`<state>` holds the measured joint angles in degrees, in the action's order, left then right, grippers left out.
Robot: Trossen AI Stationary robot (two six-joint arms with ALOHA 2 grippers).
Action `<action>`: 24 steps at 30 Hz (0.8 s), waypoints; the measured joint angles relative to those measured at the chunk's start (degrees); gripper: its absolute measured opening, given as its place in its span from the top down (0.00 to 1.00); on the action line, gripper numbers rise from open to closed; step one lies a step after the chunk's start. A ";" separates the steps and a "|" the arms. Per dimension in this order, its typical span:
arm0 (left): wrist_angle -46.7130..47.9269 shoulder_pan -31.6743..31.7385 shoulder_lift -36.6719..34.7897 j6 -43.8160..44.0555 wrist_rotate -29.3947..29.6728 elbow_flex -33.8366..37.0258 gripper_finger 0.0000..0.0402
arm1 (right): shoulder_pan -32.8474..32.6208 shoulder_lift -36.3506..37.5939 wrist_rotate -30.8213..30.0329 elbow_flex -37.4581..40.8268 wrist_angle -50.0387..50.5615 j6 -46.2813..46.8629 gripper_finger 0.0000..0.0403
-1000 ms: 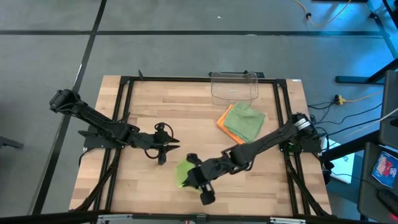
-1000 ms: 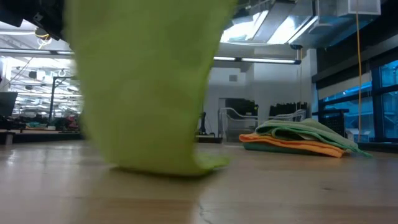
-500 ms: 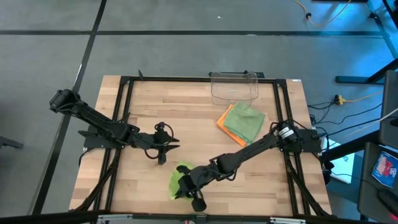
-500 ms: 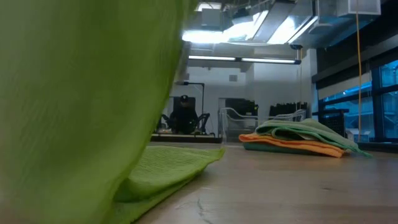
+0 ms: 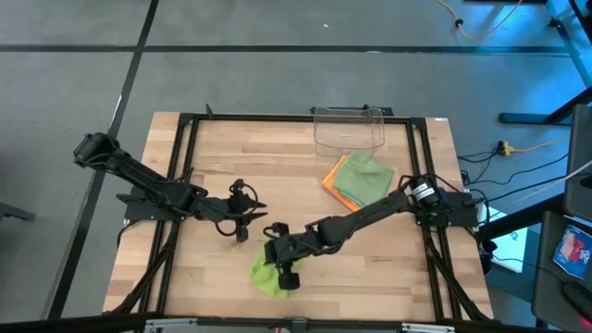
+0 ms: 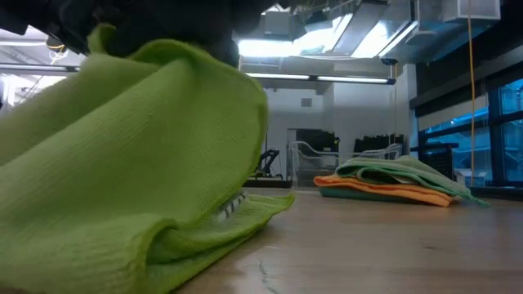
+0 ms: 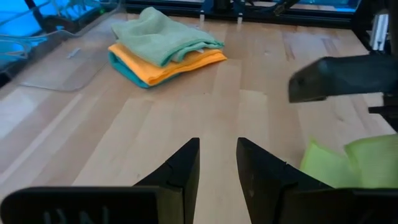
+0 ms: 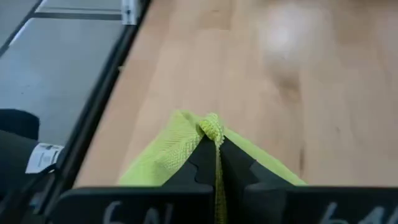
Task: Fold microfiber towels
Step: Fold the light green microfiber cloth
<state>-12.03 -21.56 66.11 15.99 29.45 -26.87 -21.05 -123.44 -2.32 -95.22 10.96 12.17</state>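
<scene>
Lime towel [image 5: 267,276] pinched in right end effector [image 8: 216,144], near table's front edge.

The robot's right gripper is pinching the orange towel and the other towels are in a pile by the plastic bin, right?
Not quite. The right gripper is pinching the lime green towel, as the right wrist view shows. The orange towel lies in the pile by the plastic bin.

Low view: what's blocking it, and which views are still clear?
Low view: the lime towel, pinched in the right gripper, fills the left half, close and soft. High view: clear. Left wrist view: towel stack sharp.
</scene>
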 joint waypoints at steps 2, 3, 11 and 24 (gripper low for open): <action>0.00 0.02 0.00 -0.11 0.42 0.02 0.75 | 0.50 0.03 -0.90 -0.02 1.21 1.17 0.99; 0.00 0.00 0.00 -0.11 0.46 0.00 0.75 | 0.72 0.03 -1.78 -0.02 2.07 1.53 0.99; 0.00 0.00 0.00 -0.13 1.09 0.00 0.75 | 1.81 0.01 -7.09 -0.02 5.94 3.97 0.93; 0.01 0.02 0.00 -0.21 6.67 0.01 0.75 | 3.87 0.58 -7.09 -0.04 10.20 7.12 0.58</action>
<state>-12.02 -21.54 66.11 15.78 36.12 -26.86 -17.18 -122.86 -9.41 -95.26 21.15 19.29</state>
